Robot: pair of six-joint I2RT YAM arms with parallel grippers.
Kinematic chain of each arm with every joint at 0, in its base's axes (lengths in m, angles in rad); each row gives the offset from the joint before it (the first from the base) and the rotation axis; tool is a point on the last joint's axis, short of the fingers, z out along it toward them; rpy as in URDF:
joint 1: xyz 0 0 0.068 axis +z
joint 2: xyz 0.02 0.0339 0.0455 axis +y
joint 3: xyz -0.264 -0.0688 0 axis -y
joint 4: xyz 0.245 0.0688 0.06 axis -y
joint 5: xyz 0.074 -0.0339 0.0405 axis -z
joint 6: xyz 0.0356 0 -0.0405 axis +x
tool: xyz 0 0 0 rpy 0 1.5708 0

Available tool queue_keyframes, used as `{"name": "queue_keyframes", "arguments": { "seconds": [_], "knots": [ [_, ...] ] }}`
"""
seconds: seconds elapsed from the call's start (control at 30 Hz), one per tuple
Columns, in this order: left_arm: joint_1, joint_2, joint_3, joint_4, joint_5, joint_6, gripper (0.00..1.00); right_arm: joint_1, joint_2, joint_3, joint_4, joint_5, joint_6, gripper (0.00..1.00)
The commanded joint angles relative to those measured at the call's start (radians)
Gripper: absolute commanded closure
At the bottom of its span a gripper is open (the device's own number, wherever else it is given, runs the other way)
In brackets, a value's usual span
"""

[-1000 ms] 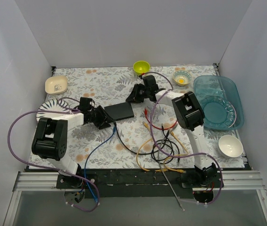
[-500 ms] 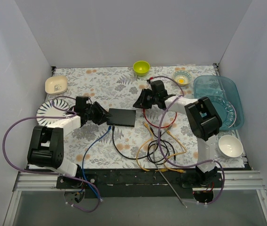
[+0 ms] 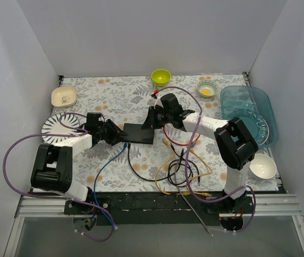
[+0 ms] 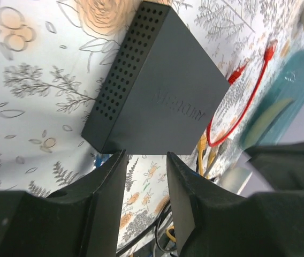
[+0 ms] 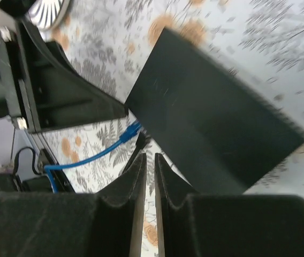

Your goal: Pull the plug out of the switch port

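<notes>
The black switch [image 3: 139,133] lies flat mid-table, with a blue cable plug [image 3: 129,145] and a black cable plug [image 3: 132,149] at its near left edge. My left gripper [image 3: 120,135] is open and empty, its tips at the switch's left corner. In the left wrist view the switch [image 4: 157,101] fills the space just beyond the gripper [image 4: 145,160]. My right gripper [image 3: 150,121] hovers over the switch's far right end. In the right wrist view its fingers [image 5: 150,156] are almost together with nothing between them, pointing at the blue plug [image 5: 128,133] and black plug [image 5: 142,140] beside the switch [image 5: 216,134].
Tangled yellow, black and red cables [image 3: 184,160] lie right of the switch. A teal tray [image 3: 248,115], white bowl [image 3: 262,166], green bowl [image 3: 161,76] and small patterned bowl [image 3: 207,89] stand right and back. A striped plate [image 3: 55,124] and beige dish [image 3: 64,96] stand left.
My right gripper has swung nearer and now sits over the switch's far right end. The switch has turned and slid slightly nearer. My left gripper has stayed at its left corner.
</notes>
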Motion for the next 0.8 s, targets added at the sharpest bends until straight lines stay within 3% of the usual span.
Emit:
{"name": "queue_keyframes", "arguments": {
  "seconds": [0.0, 0.17, 0.37, 0.5, 0.77],
  "knots": [
    [0.005, -0.094, 0.037, -0.124, -0.158, -0.002, 0.64, 0.038, -0.037, -0.040, -0.058, -0.019, -0.048, 0.82],
    [0.014, -0.045, 0.080, -0.182, -0.262, -0.034, 0.64, 0.034, -0.012, -0.045, -0.077, 0.031, -0.029, 0.84],
    [0.017, 0.021, 0.102, -0.205, -0.313, -0.048, 0.64, -0.014, -0.119, -0.134, -0.092, 0.191, -0.006, 0.83],
    [0.023, 0.055, 0.108, -0.199, -0.330, -0.058, 0.63, -0.054, -0.124, -0.169, -0.124, 0.216, 0.005, 0.83],
    [-0.023, 0.292, 0.204, -0.122, -0.059, -0.008, 0.68, -0.058, -0.017, -0.131, -0.149, 0.119, 0.015, 0.86]
  ]
}}
